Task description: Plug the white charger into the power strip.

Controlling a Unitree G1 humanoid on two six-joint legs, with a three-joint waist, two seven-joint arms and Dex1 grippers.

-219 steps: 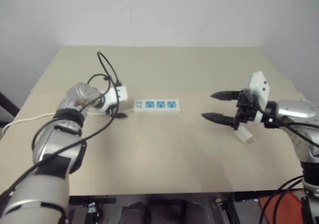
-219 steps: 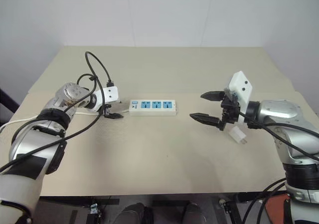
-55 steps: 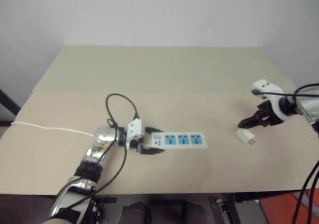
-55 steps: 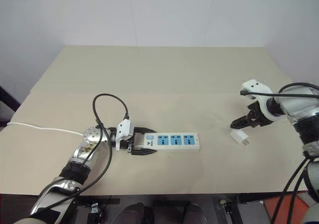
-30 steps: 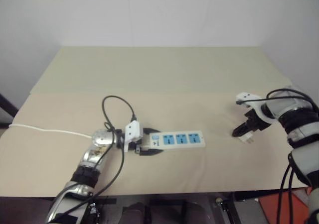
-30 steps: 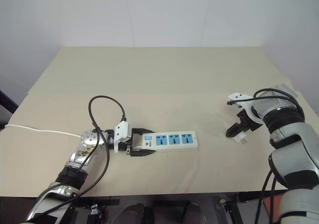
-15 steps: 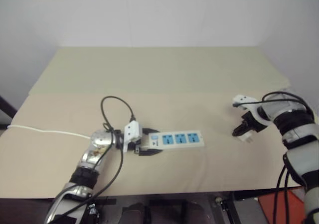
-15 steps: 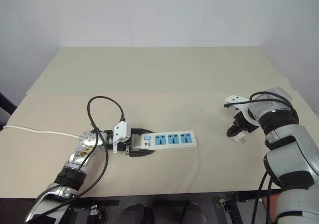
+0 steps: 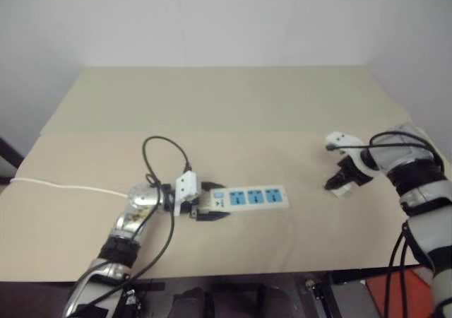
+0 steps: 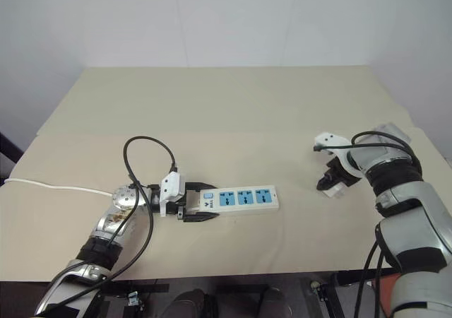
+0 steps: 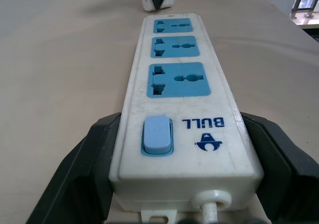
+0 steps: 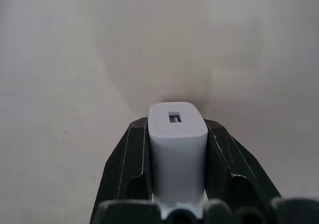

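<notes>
Beige table (image 9: 233, 106) – right pincer (image 12: 177, 149) clamps white charger (image 12: 178, 144) (port visible wrist-side); left pincer (image 11: 174, 149) brackets power strip (image 11: 177, 104).

The power strip (image 9: 248, 198) lay flat on the table (image 9: 233, 113), a long white bar with three blue sockets facing up, all empty, and a blue switch at its cord end. The white charger (image 12: 177, 144), a small rounded cube, sat well apart to its right.
</notes>
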